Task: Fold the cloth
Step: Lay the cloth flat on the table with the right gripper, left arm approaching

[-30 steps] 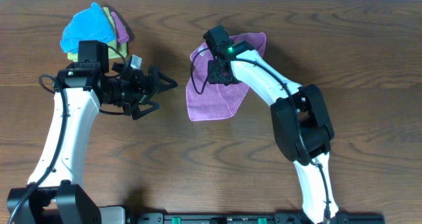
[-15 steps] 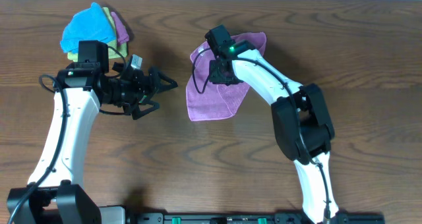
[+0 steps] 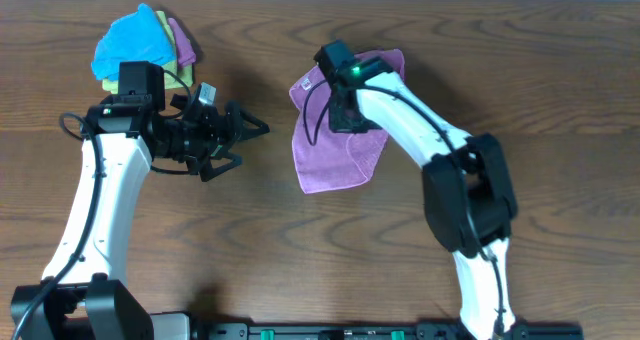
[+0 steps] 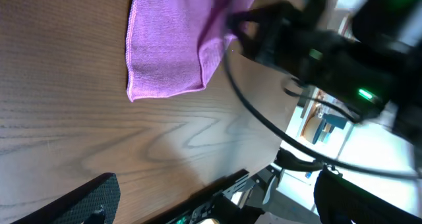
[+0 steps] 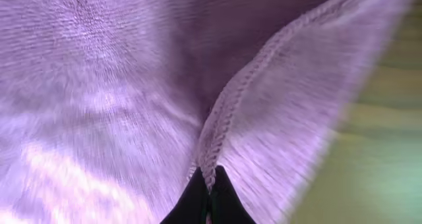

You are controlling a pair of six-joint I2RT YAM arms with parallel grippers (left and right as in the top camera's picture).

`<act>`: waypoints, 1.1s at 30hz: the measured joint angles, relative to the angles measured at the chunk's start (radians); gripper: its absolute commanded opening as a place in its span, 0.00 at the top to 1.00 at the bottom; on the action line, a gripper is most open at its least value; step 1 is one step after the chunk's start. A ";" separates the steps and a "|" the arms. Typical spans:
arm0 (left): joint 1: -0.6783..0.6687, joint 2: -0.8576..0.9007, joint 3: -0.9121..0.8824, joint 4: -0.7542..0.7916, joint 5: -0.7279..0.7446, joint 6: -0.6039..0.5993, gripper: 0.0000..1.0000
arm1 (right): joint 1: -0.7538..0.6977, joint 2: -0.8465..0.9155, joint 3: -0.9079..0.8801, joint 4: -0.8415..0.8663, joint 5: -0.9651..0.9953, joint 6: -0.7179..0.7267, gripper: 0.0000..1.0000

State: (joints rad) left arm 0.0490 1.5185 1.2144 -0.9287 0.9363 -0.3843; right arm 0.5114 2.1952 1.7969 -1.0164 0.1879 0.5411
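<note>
Lilac terry cloth [image 3: 335, 160] lies right of centre on the brown wood-grain table [image 3: 560, 100], partly doubled over, with a rounded fold along its lower edge and an upper corner spread toward the far side. The right gripper [image 3: 347, 118] sits over the cloth's upper middle. In the right wrist view its black tips [image 5: 206, 192] are pinched together on a stitched hem of the cloth [image 5: 99, 85], which rises as a ridge between two purple surfaces. The left gripper [image 3: 252, 140] hangs over bare wood to the left of the cloth, well apart from it, with its dark fingers [image 4: 92, 201] spread wide and nothing between them. From the left wrist, the cloth's [image 4: 168, 46] folded edge rests flat on the wood. At the far left corner is a pile of cloths: a bright blue one [image 3: 128, 42] on top, a yellow-green one [image 3: 178, 77] beneath, and a pinkish-purple piece [image 3: 183, 38] beside them.
</note>
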 measured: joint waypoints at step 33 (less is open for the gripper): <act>-0.128 0.000 -0.254 0.316 -0.021 -0.170 0.05 | -0.137 -0.364 -0.464 -0.095 -0.028 0.136 0.87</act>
State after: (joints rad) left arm -0.0792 1.5185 0.9607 -0.6128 0.9150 -0.5541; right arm 0.3744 1.8313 1.3331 -1.1118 0.1600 0.6773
